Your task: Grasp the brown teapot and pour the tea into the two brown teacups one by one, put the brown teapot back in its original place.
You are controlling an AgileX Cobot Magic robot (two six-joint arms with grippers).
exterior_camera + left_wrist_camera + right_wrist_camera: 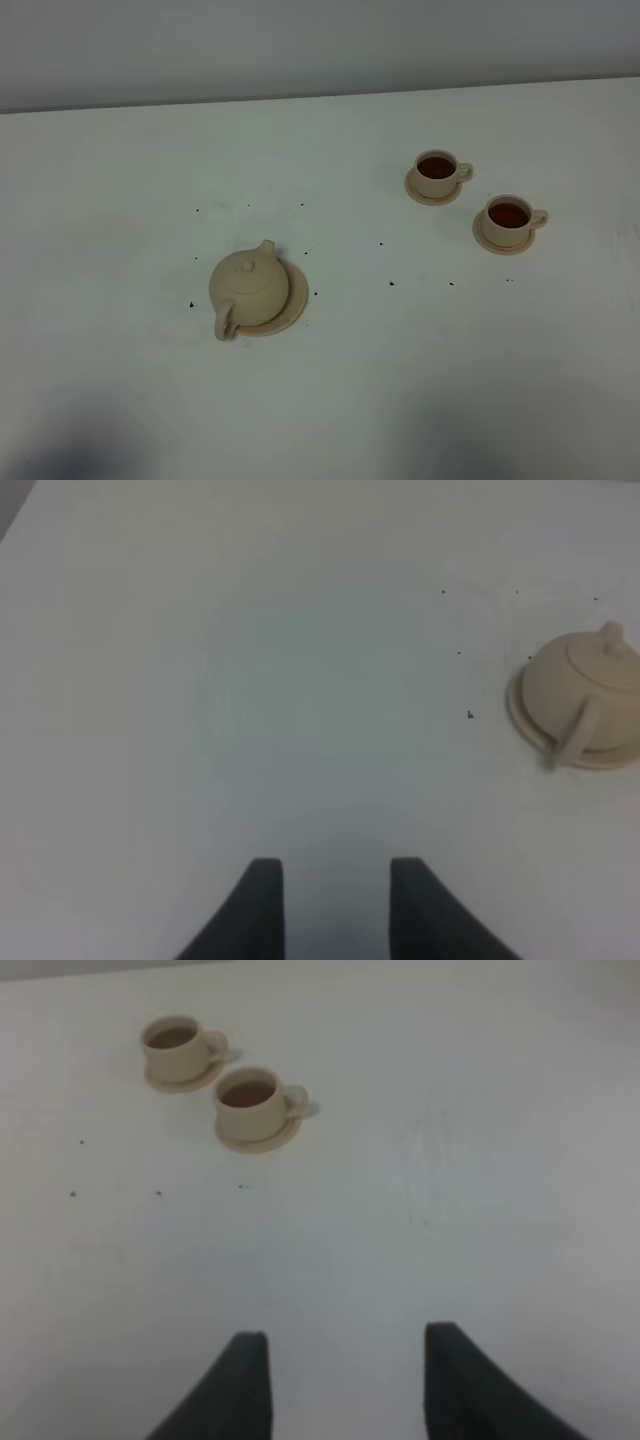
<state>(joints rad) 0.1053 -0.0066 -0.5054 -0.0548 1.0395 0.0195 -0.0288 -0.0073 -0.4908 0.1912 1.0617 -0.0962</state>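
The brown teapot [249, 288] [588, 688] stands upright on its wide round saucer [294, 305] [520, 712], the original place, left of the table's middle, handle toward the front. Two brown teacups [438, 172] [509, 219] sit on small saucers at the back right, each holding dark tea; the right wrist view shows them too [176, 1046] [251, 1101]. Neither arm appears in the high view. My left gripper [337, 905] hangs open over bare table, well away from the teapot. My right gripper [345, 1385] is open with nothing between its fingers, far from the cups.
The white table [420, 380] carries small dark specks [390, 283] scattered between the teapot and the cups. A grey wall [300, 40] runs behind the table's back edge.
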